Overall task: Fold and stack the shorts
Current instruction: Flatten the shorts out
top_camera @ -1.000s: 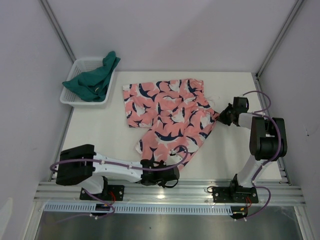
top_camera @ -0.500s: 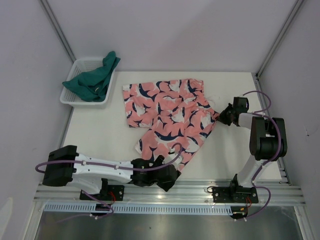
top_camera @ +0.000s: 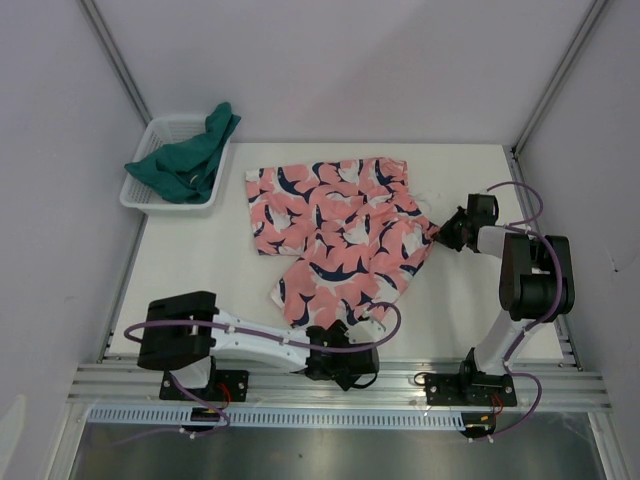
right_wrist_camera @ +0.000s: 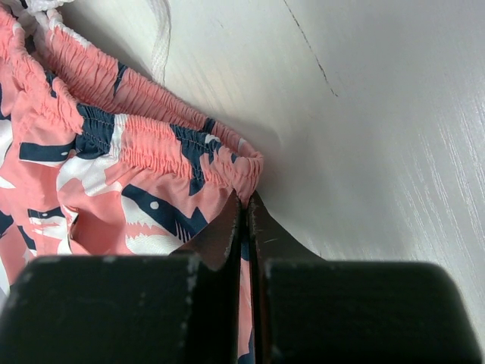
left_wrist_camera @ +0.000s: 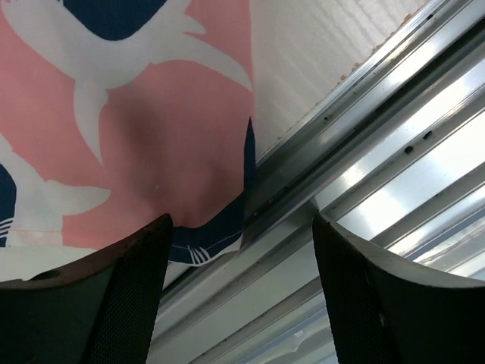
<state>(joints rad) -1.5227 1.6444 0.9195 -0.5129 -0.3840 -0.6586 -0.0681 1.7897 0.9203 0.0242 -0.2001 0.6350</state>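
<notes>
the shark-print shorts are lying spread mid-tabletop, the waistband being pinched at its right end by the right tool; the near leg hem is being framed by the spread left tool, the nearer one.

A white mesh basket sits at the far-left corner of the table, well beyond the left claw and off to its left. The white tabletop stretches ahead of both claws. Just past the right claw it carries a thin dark scratch. A ribbed metal rail runs crosswise directly at the left claw, catching bright glare. Nearer than the rail lies a slotted white strip. Two grey posts slant up against pale walls far beyond both claws.
</notes>
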